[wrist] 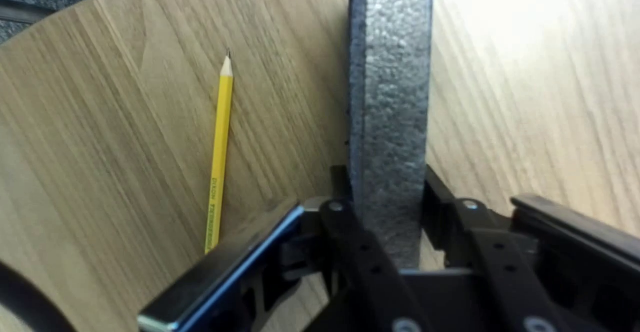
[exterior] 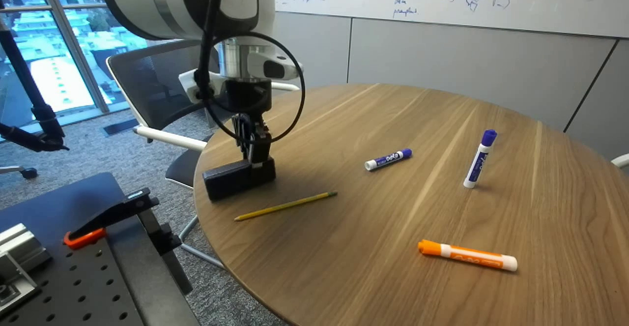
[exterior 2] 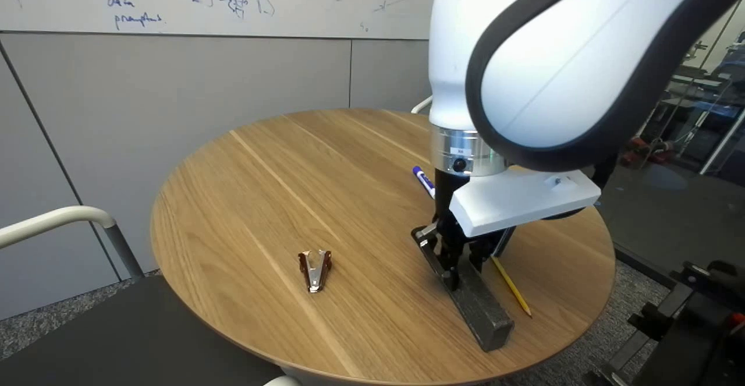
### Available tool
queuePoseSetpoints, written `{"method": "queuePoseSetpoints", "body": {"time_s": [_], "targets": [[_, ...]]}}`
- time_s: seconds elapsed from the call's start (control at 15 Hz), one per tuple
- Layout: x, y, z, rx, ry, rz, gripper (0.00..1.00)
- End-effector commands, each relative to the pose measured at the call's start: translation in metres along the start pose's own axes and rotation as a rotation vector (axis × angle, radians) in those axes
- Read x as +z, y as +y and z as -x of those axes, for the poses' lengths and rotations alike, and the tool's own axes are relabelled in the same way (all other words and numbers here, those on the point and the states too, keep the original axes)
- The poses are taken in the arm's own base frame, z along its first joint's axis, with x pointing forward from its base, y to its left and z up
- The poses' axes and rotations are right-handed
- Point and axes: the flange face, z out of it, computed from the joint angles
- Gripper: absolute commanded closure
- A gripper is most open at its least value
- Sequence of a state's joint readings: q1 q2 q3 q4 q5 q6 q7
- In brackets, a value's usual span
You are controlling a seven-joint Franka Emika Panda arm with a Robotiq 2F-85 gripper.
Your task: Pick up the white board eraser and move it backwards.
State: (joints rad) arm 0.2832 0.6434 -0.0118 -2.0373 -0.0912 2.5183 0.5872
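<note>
The white board eraser is a black rectangular block near the table's edge, seen in both exterior views (exterior: 228, 182) (exterior 2: 482, 310) and in the wrist view (wrist: 395, 91). It stands on its narrow side, on the tabletop or very close above it; I cannot tell which. My gripper (exterior: 259, 161) points down over one part of the eraser. In the wrist view the gripper's fingers (wrist: 386, 187) are at both long sides, opening. The eraser's long end sticks out beyond the fingers. Its lower part between the fingers is partly hidden.
A yellow pencil (wrist: 219, 156) lies beside the eraser. A blue-capped marker (exterior: 388, 160) lies farther in, another marker (exterior: 479, 159) stands upright, and an orange marker (exterior: 467, 255) lies near. A staple remover (exterior 2: 315, 271) sits on the round table (exterior 2: 244, 211). A chair (exterior: 162, 85) stands behind.
</note>
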Motion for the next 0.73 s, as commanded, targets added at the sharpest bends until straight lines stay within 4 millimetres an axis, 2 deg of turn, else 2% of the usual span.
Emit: {"method": "queuePoseSetpoints", "body": {"time_s": [0.0, 0.13, 0.27, 0.4, 0.47, 0.53, 0.6, 0.67], "targets": [[-0.008, 0.019, 0.021, -0.016, 0.04, -0.038, 0.3], [-0.023, 0.025, 0.028, -0.03, 0.034, -0.059, 0.17], [-0.057, 0.033, 0.037, -0.065, 0.004, -0.076, 0.02], [-0.096, 0.039, 0.045, -0.091, -0.06, -0.082, 0.0], [-0.054, 0.027, 0.028, -0.059, -0.02, -0.061, 0.0], [-0.072, 0.03, 0.029, -0.062, -0.018, -0.067, 0.0], [-0.076, 0.03, 0.029, -0.061, -0.011, -0.07, 0.0], [-0.072, 0.03, 0.03, -0.061, -0.016, -0.067, 0.0]]}}
